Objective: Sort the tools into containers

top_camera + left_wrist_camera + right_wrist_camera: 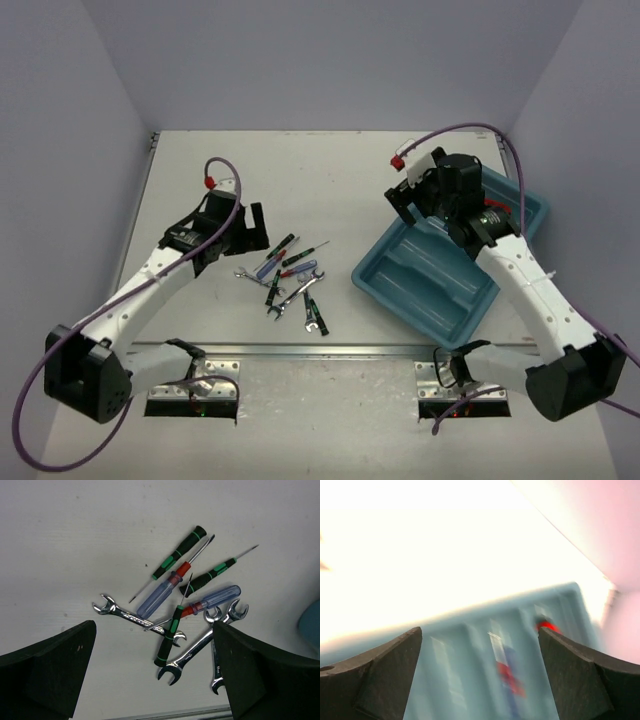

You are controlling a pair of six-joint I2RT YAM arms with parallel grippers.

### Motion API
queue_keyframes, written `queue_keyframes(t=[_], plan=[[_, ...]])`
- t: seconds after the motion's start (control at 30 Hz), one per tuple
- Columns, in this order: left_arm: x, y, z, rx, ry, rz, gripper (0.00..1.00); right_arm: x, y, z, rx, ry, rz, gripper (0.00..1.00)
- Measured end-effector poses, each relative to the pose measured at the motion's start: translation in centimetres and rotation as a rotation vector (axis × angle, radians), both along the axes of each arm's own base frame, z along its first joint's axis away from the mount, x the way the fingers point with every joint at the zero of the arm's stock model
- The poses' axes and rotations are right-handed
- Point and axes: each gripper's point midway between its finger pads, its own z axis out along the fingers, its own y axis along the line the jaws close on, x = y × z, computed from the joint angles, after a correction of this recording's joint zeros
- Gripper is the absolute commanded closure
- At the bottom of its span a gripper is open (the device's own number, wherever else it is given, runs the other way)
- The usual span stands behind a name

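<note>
A pile of tools [288, 278] lies on the white table between the arms. In the left wrist view I see black screwdrivers with green bands [172, 555], blue-handled screwdrivers [160, 594] and silver open-end wrenches [197, 650]. My left gripper [258, 230] hovers just left of the pile, open and empty [155, 680]. The teal tray [420, 275] sits at the right. My right gripper [415, 190] hangs over its far left corner, open and empty [480, 680]. Blurred in the right wrist view, a blue and red screwdriver [509, 675] lies in a tray [450, 665] compartment, with a red-handled tool [547, 626] beside it.
Grey walls close the table at the back and both sides. A metal strip [200, 712] runs along the near edge just below the pile. Purple cables [225, 215] loop off both arms. A corner of the tray [310, 622] shows right of the pile.
</note>
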Motion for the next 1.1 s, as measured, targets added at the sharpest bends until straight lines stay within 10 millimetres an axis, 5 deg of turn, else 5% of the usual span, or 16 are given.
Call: queue_keyframes(t=[0.07,0.17,0.37,0.63,0.9,1.1], plan=[[0.4,-1.3,-2.3,0.003,0.083,-0.043,0.0,-1.2,3.2,2.6,0.185,-0.04,0.015,0.01],[-0.3,-2.8,-6.0,0.043,0.208,-0.102,0.01,-2.8,4.5,4.2,0.405,-0.017,-0.033,0.01],[-1.9,-3.9,-9.8,0.122,0.357,-0.17,0.13,-6.0,5.1,1.2,0.612,0.117,-0.132,0.01],[-1.2,-4.5,-9.7,0.135,0.378,-0.199,0.37,-12.3,9.3,-4.7,0.771,0.338,0.102,0.17],[1.9,-4.7,-9.9,0.184,0.408,-0.216,0.39,-13.4,10.4,-5.4,0.795,0.399,0.166,0.19],[2.1,-3.3,-10.8,0.181,0.452,-0.21,0.44,-13.9,10.2,-5.0,0.795,0.369,0.188,0.19]])
